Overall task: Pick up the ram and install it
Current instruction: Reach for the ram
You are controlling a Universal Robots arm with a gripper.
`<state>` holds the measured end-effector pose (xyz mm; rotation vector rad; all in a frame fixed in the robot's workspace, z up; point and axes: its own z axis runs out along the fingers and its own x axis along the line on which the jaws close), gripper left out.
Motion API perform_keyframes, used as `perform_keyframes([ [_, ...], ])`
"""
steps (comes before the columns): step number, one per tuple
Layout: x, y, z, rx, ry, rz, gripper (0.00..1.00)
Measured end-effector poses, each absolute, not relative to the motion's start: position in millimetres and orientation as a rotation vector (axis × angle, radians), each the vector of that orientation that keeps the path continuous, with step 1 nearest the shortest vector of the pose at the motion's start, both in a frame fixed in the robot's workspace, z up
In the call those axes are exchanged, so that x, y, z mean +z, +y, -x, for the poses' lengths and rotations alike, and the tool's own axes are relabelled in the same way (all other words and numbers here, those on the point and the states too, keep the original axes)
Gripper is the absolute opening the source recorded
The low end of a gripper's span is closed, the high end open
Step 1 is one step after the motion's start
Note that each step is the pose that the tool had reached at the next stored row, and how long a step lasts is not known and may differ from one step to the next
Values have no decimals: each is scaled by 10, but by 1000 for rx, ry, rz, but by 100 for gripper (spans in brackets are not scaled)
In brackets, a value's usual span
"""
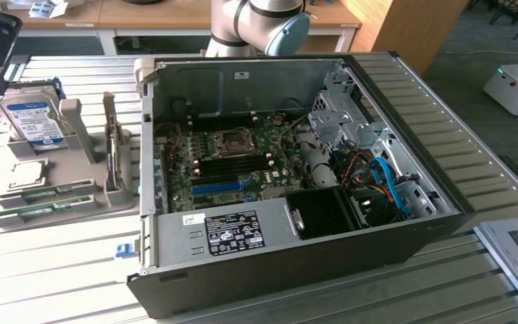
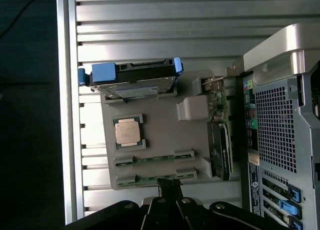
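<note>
Two green sticks sit in slots along one edge of the grey holder tray [image 2: 165, 130].

- Gripper [image 2: 169, 182]: fingers pressed together, nothing between them. It lines up with the tray's edge slot. How high it hangs above the slot cannot be told.
- The ram [image 2: 150, 178] sits in that edge slot, directly off the fingertips and not lifted.
- Twin stick [image 2: 152, 158]: next slot inward on the tray.
- Processor chip [image 2: 129, 132]: further in, lying flat.
- Blue-railed hard drive [image 2: 135, 80]: stands at the tray's opposite edge.
- Upright card [image 2: 219, 145]: on the tray's side nearest the open computer case [image 2: 280, 125].
</note>
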<state>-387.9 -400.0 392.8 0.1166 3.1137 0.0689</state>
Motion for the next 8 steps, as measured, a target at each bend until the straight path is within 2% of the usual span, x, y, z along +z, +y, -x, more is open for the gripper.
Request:
perform_keyframes([
  [8,3928,-4040,3878,69,3114,-117,10],
])
